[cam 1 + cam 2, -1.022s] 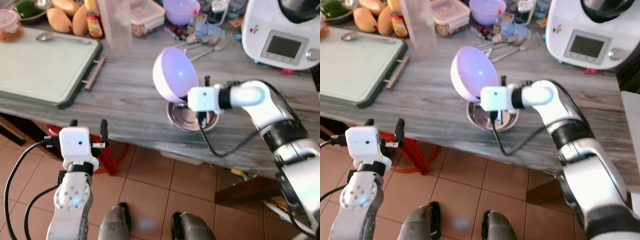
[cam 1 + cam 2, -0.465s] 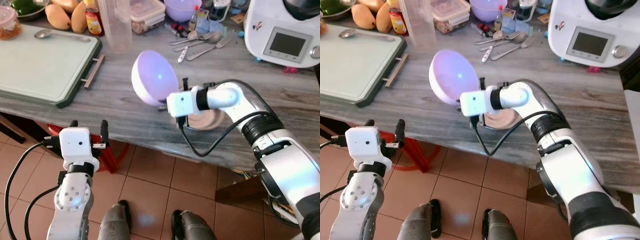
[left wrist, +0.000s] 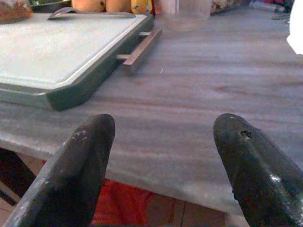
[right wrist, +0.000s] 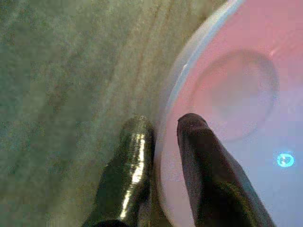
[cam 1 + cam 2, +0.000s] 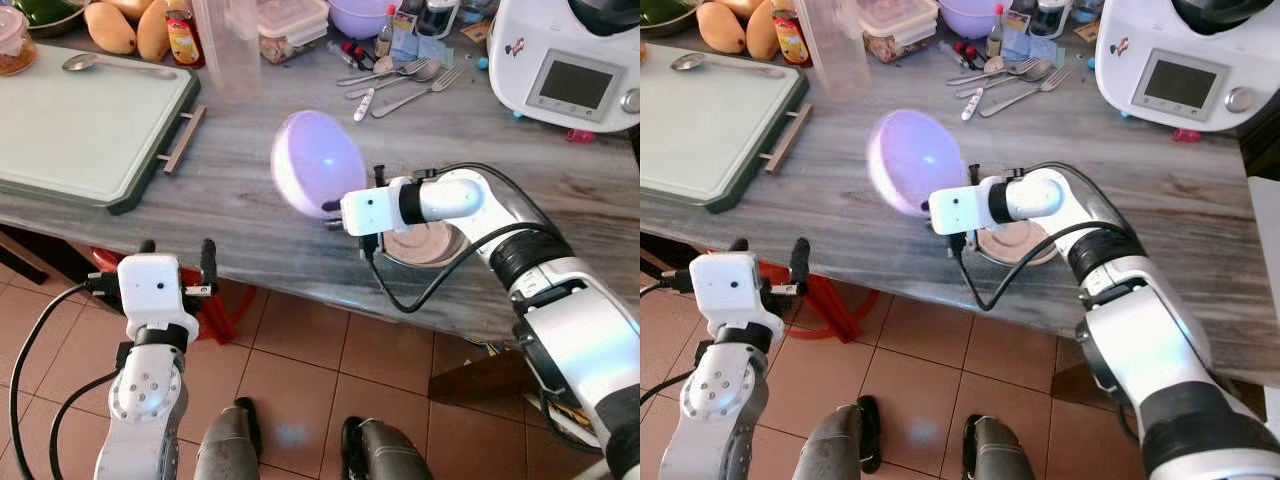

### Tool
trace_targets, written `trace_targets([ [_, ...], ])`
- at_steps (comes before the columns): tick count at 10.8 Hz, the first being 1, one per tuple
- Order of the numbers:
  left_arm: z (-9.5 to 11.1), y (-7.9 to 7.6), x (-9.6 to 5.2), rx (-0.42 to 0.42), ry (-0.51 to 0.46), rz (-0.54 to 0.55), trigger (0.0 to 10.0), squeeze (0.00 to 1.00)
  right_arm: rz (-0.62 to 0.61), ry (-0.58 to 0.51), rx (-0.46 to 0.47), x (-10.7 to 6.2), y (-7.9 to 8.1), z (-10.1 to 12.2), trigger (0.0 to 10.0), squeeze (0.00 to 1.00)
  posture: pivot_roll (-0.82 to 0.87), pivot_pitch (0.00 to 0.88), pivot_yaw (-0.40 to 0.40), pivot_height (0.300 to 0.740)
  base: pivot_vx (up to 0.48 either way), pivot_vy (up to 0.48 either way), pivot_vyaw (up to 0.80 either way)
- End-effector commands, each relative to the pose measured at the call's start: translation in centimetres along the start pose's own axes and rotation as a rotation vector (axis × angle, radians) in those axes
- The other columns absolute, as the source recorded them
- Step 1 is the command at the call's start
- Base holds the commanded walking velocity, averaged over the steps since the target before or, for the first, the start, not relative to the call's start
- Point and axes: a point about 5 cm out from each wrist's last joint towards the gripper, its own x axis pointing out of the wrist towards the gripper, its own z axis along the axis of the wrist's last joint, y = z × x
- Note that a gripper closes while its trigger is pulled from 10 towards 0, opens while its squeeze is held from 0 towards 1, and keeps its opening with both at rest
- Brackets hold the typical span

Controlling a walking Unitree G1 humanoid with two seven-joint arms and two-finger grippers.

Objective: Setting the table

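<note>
While the right end effector (image 5: 928, 207) was clamped on the rim of a lilac bowl (image 5: 915, 163), one finger inside and one outside, the bowl hung tilted above the grey surface (image 5: 240, 215), just beside a metal bowl (image 5: 425, 243) at the near edge. Beyond the lilac bowl lay loose cutlery (image 5: 400, 85), a clear jug (image 5: 232, 45) and a white appliance (image 5: 565, 60). A green tray (image 5: 90, 125) stood well apart. Bare surface lay between them. The left end effector (image 5: 178, 262) hovered off the near edge, fingers apart.
</note>
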Motion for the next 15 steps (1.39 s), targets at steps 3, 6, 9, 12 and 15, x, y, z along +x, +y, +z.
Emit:
trace_targets([
  [3, -0.4, 0.0, 0.1, 0.000, 0.024, 0.003, 10.0, 0.00, -0.062, -0.005, -0.079, -1.0, -2.0, 0.8, 10.0, 1.00, 0.05, 0.224, -0.039, 0.740, 0.000, 0.000, 0.00],
  [6, -0.5, -0.3, 0.5, -0.005, 0.020, -0.002, 10.0, 0.00, -0.113, -0.003, -0.146, -1.7, -3.4, 1.4, 10.0, 1.00, 0.04, 0.210, -0.042, 0.740, 0.000, 0.000, 0.00],
  [9, -0.7, -0.5, 0.6, -0.011, 0.023, -0.006, 10.0, 0.00, -0.174, -0.084, -0.133, -2.2, -4.0, 2.2, 10.0, 1.00, 0.03, 0.203, -0.048, 0.740, 0.000, 0.000, 0.00],
  [12, -0.6, -0.6, 0.7, -0.011, 0.021, -0.008, 10.0, 0.00, -0.300, -0.197, -0.108, -3.1, -3.2, 2.7, 10.0, 1.00, 0.04, 0.194, -0.039, 0.740, 0.000, 0.000, 0.00],
  [15, -0.7, 0.1, 1.0, 0.006, 0.021, -0.011, 10.0, 0.00, -0.540, -0.202, 0.025, -3.7, -1.6, 1.9, 10.0, 1.00, 0.04, 0.191, -0.031, 0.740, 0.000, 0.000, 0.00],
])
